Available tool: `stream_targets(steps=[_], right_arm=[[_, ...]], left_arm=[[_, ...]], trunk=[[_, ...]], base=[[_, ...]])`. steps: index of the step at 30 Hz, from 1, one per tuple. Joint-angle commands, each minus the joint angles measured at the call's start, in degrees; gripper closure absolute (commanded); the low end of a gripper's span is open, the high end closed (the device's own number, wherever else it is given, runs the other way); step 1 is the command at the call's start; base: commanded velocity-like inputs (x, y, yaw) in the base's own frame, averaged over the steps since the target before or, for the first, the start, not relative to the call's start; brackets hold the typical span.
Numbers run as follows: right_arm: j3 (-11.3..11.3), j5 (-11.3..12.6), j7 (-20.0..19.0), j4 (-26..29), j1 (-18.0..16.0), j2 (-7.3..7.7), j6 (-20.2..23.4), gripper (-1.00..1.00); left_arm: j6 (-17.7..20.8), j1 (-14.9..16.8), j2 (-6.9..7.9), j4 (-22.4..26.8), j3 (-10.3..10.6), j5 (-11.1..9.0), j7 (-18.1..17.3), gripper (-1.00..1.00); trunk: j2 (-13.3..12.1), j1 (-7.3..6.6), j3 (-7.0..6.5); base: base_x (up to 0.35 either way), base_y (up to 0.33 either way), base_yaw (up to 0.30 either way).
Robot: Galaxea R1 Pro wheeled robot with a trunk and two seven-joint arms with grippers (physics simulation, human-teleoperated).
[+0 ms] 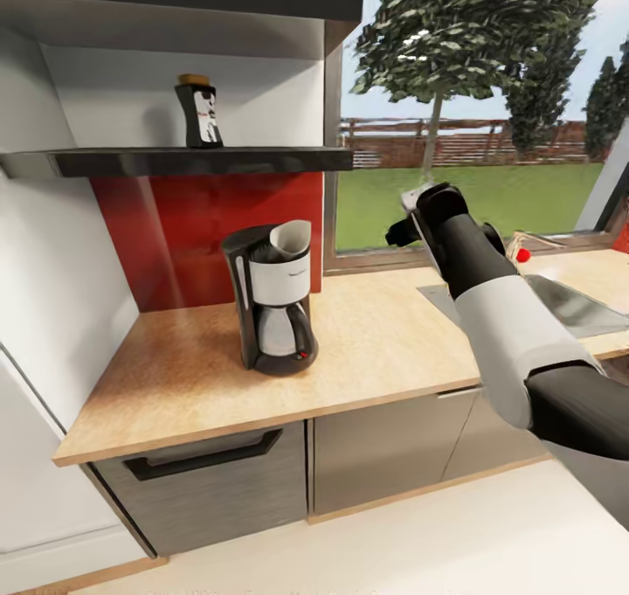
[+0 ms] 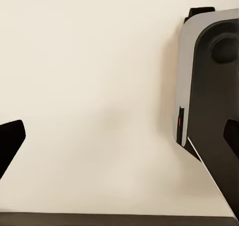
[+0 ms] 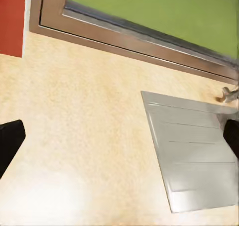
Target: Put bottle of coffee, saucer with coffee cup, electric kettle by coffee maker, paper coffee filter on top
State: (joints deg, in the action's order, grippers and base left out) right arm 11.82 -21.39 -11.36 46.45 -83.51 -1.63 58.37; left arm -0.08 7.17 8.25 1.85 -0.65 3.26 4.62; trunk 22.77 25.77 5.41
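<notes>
The coffee maker (image 1: 273, 298) stands on the wooden countertop (image 1: 175, 385), a paper coffee filter (image 1: 291, 238) in its top; its front lettering is too blurred to read. The bottle of coffee (image 1: 198, 111) stands on the shelf (image 1: 175, 160) above. The right gripper (image 3: 119, 136) hovers wide open and empty over the countertop beside the sink drainboard (image 3: 191, 154). The left gripper (image 2: 119, 136) is also spread open, empty.

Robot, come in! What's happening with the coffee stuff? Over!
Right end effector open, empty, above countertop. Coffee bottle on shelf. Filter on coffee maker. Nothing blocking.
</notes>
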Motion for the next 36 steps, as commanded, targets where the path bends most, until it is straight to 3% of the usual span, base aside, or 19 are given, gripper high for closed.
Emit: stream_targets(steps=[1, 4, 5, 6, 8, 10, 11, 15, 16, 18, 20, 21, 22, 25, 26, 28, 29, 33, 36], right_arm=[[0.04, -0.42, -0.48, -0.10, 0.41, 0.59, 0.19, -1.00], [0.01, -0.30, -0.48, -0.38, 4.17, 4.09, -0.70, -1.00], [-0.49, -0.25, -0.44, -0.40, 7.80, 6.93, -5.27, -1.00], [-0.76, -0.25, -0.44, -0.42, 8.49, 7.51, -6.75, -1.00], [-4.30, -0.23, -0.43, -0.47, 11.73, 9.93, -14.73, -1.00], [-11.32, -0.23, -0.42, -0.44, 15.03, 11.01, -21.41, -1.00], [-12.98, -0.23, -0.42, -0.45, 15.72, 11.12, -22.61, -1.00], [-25.52, -0.30, -0.34, -0.42, 22.17, 11.42, -35.15, -1.00], [-32.06, -0.36, 1.12, -0.40, 26.85, 11.45, -44.21, -1.00], [-39.36, -0.39, 4.67, -0.38, 32.47, 11.41, -52.07, -1.00], [-42.74, -0.40, 6.32, -0.38, 35.10, 11.40, -55.25, -1.00], [-47.77, -0.40, 7.96, -0.36, 38.48, 11.36, -59.26, -1.00], [-50.60, -0.40, 8.46, -0.37, 40.02, 11.32, -61.23, -1.00], [-62.66, -0.45, 9.03, -0.51, 44.87, 11.09, -67.36, -1.00], [-65.09, -0.51, 9.01, -0.58, 45.88, 11.05, -68.08, -1.00], [-67.85, -0.62, 8.94, -0.73, 47.51, 10.96, -68.67, -1.00], [-69.74, -0.75, 8.84, -2.00, 50.44, 10.85, -69.04, -1.00], [-70.88, -0.87, 8.69, -10.32, 55.51, 10.90, -69.35, -1.00], [-70.98, -2.43, 5.27, -18.38, 57.76, 11.25, -69.62, -1.00]], left_arm=[[-0.01, 0.04, 0.01, 0.00, -0.06, 0.34, 0.13, -1.00], [-0.04, 0.04, 0.01, 0.09, -0.12, 0.34, 0.13, -1.00], [-0.08, 0.04, 0.01, 0.23, -0.13, 0.34, 0.13, -1.00], [-0.08, 0.04, 0.01, 0.25, -0.13, 0.34, 0.13, -1.00], [-0.09, 0.04, 0.01, 0.36, -0.14, 0.34, 0.13, -1.00], [-0.10, 0.04, -0.09, 0.45, -0.11, 0.34, 0.13, -1.00], [-0.10, 0.04, -0.10, 0.47, -0.10, 0.34, 0.13, -1.00], [-0.13, 0.04, -0.15, 0.51, -0.02, 0.34, 0.13, -1.00], [-0.17, 0.04, -0.16, 0.56, 0.02, 0.34, 0.13, -1.00], [-0.18, 0.04, -0.16, 0.60, 0.04, 0.34, 0.13, -1.00], [-0.18, 0.04, -0.18, 0.61, 0.08, 0.34, 0.13, -1.00], [-0.19, 0.04, -0.22, 0.64, 0.11, 0.34, 0.13, -1.00], [-0.19, 0.04, -0.23, 0.66, 0.11, 0.34, 0.13, -1.00], [-0.19, 0.04, -0.17, 0.69, 0.12, 0.34, 0.13, -1.00], [-0.19, 0.04, -0.17, 0.70, 0.12, 0.34, 0.13, -1.00], [-0.19, 0.04, -0.16, 0.70, 0.12, 0.33, 0.13, -1.00], [-0.19, 0.04, -0.16, 0.70, 0.07, 0.29, 0.13, -1.00], [-0.66, 0.04, -0.05, 0.76, -0.12, 0.14, 0.13, -1.00], [-3.51, 0.08, 0.00, 0.73, -0.25, 0.09, 0.13, -1.00]], trunk=[[0.15, 0.01, 0.13], [0.15, 0.01, 0.13], [0.15, 0.01, 0.13], [0.15, 0.01, 0.13], [0.15, 0.01, 0.13], [0.15, 0.01, 0.13], [0.15, 0.01, 0.13], [0.15, 0.01, 0.13], [0.15, 0.01, 0.13], [0.15, 0.01, 0.13], [0.15, 0.01, 0.13], [0.15, 0.01, 0.13], [0.15, 0.01, 0.13], [0.15, 0.01, 0.13], [0.15, 0.01, 0.13], [0.15, 0.01, 0.13], [0.15, 0.01, 0.13], [0.15, 0.01, 0.13], [0.15, 0.01, 0.13]], base=[[-0.222, -0.019, 0.000], [-0.145, -0.010, 0.000], [-0.029, -0.002, 0.000], [-0.023, -0.001, 0.000], [-0.010, -0.001, 0.000], [-0.003, 0.000, 0.000], [-0.002, 0.000, 0.000], [0.000, 0.000, 0.000], [0.000, 0.000, 0.000], [0.000, 0.000, 0.000], [0.000, 0.000, 0.000], [0.000, 0.000, 0.000], [0.000, 0.000, 0.000], [0.000, 0.000, 0.000], [0.000, 0.000, 0.000], [0.000, 0.000, 0.000], [0.000, 0.000, 0.000], [0.000, 0.000, 0.000], [0.000, 0.000, 0.000]])
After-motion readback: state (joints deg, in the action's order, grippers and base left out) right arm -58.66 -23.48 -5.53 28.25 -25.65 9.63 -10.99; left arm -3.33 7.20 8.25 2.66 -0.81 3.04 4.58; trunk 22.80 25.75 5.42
